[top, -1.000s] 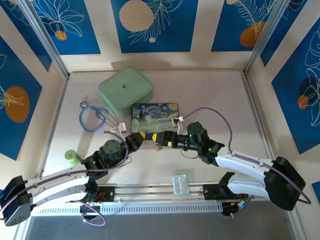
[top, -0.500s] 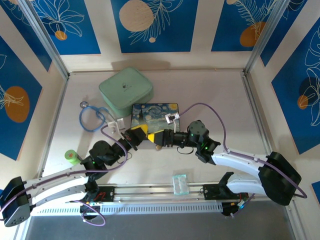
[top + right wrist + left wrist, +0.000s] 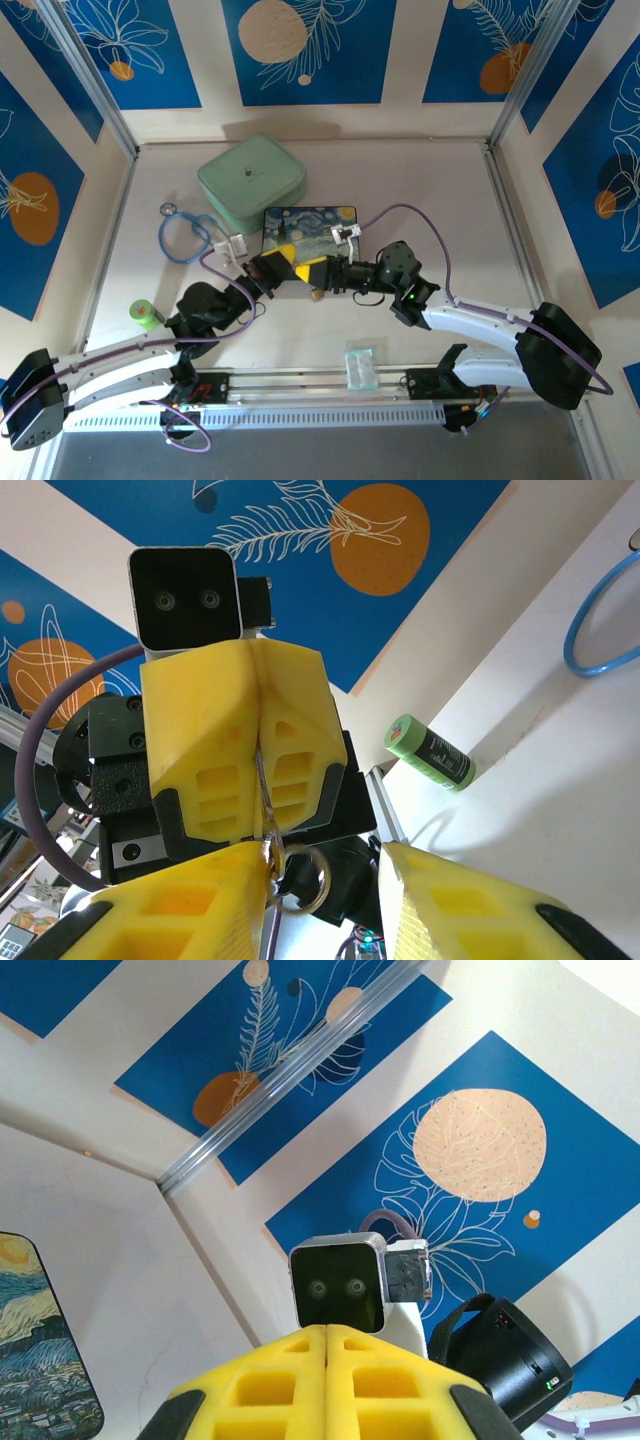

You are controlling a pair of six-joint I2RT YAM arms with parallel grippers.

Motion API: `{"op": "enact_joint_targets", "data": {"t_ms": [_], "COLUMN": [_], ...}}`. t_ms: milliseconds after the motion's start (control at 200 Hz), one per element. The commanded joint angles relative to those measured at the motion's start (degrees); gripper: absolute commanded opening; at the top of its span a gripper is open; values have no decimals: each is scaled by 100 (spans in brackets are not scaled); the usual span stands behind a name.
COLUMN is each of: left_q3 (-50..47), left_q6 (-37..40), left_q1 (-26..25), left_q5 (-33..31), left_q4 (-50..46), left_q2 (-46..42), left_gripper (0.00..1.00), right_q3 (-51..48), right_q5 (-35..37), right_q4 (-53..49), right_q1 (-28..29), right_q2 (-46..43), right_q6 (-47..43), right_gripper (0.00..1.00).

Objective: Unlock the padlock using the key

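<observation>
**While L tool (image 3: 284, 268) clamps key (image 3: 264, 810), R tool (image 3: 312, 274) stands apart**

Where the two tools meet, just near-side of the painted box (image 3: 310, 225) at approx. ctr of the tabletop (image 3: 430, 190), they face each other tip to tip.

L tool: fingers pressed together and clamped on the key. In the R wrist view the key shows edge-on as a thin silver strip in the seam btwn the yellow pads. A small metal ring (image 3: 303, 878) hangs at the strip's lower end.

R tool: fingers apart, one on each side of key and ring. The pad at picture-left sits just beside the strip's end. The other pad stands clear, so nothing is clamped.

The padlock (image 3: 316, 294) shows in the top view as a small brass piece just near-side of the tool tips. Cannot tell whether it lies on the tabletop or hangs. Shackle is too small to make out.

Other items:
- green case (image 3: 252, 180), far side, left of ctr
- blue loop (image 3: 185, 238), left of the box
- green roll (image 3: 145, 314), beside L arm
- clear packet (image 3: 360, 366), near edge, btwn the arm bases
</observation>
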Motion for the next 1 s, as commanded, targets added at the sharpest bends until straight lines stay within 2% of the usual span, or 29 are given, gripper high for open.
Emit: {"op": "enact_joint_targets", "data": {"t_ms": [0,130,150,225,255,425,525,710,735,760,931,996], "left_q3": [-2,-37,-37,-61,-86,-146,-200,-195,-195,-195,-186,-178], "left_q6": [-85,-129,-137,-151,-175,-199,-233,-245,-245,-243,-273,-297], "left_q1": [42,42,41,40,42,41,42,42,42,39,42,42], "left_q5": [42,35,41,29,-4,-28,-61,-97,-98,-106,-365,-546], "left_q4": [300,308,316,317,330,348,442,405,396,396,-128,-487], "left_q2": [-14,-5,-4,-4,-16,-32,-22,-35,-39,-40,-152,-260], "left_gripper": [0,0,0,0,0,0,0,0,0,0,0,25], "right_q3": [45,100,114,167,196,240,289,261,243,242,109,60], "right_q5": [-14,4,-8,-38,-52,-66,-82,-34,-27,-18,70,83], "right_q4": [223,228,230,212,208,246,154,155,156,150,30,-154], "right_q1": [45,74,79,89,89,130,150,204,212,213,174,161], "right_q2": [-61,-49,-47,-14,12,41,49,128,137,138,5,-86], "right_q6": [-72,-74,-69,-44,-20,7,-28,-6,-5,9,50,20], "right_gripper": [33,33,29,28,25,24,11,9,7,0,0,0]}}
